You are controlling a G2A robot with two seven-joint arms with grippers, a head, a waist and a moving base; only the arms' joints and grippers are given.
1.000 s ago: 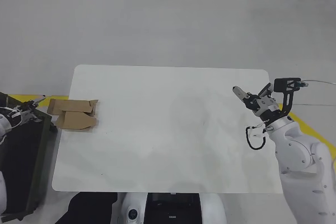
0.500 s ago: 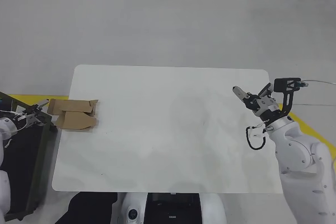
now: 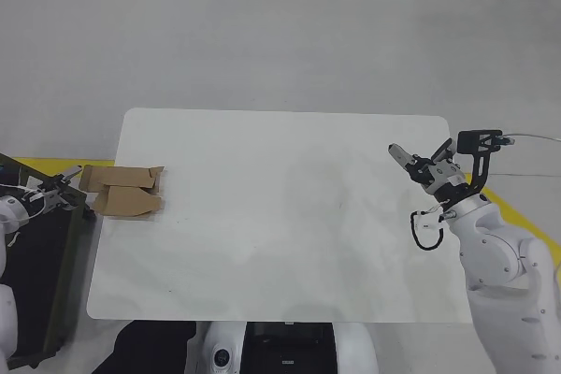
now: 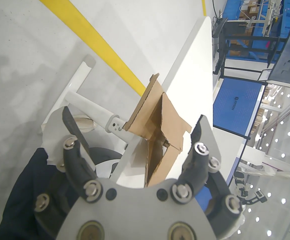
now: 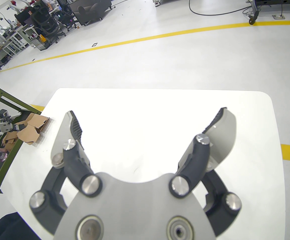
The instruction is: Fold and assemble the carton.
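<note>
A partly opened brown cardboard carton (image 3: 123, 190) lies on the white table's (image 3: 290, 215) left edge, one flap hanging over it. My left gripper (image 3: 64, 178) hovers open just off that edge, pointing at the carton (image 4: 157, 131), nothing between its fingers (image 4: 71, 123). My right gripper (image 3: 421, 157) is open above the table's right side, far from the carton (image 5: 31, 127), its fingertips (image 5: 71, 123) spread over bare tabletop.
A dark green bin (image 3: 33, 271) stands beside the table's left side, with more cardboard pieces (image 5: 8, 138) inside. A black cable loop (image 3: 425, 232) hangs by the right arm. The table's middle (image 5: 147, 116) is bare white surface.
My left gripper has dipped slightly beside the carton, then held still. The right arm and the carton have not moved.
</note>
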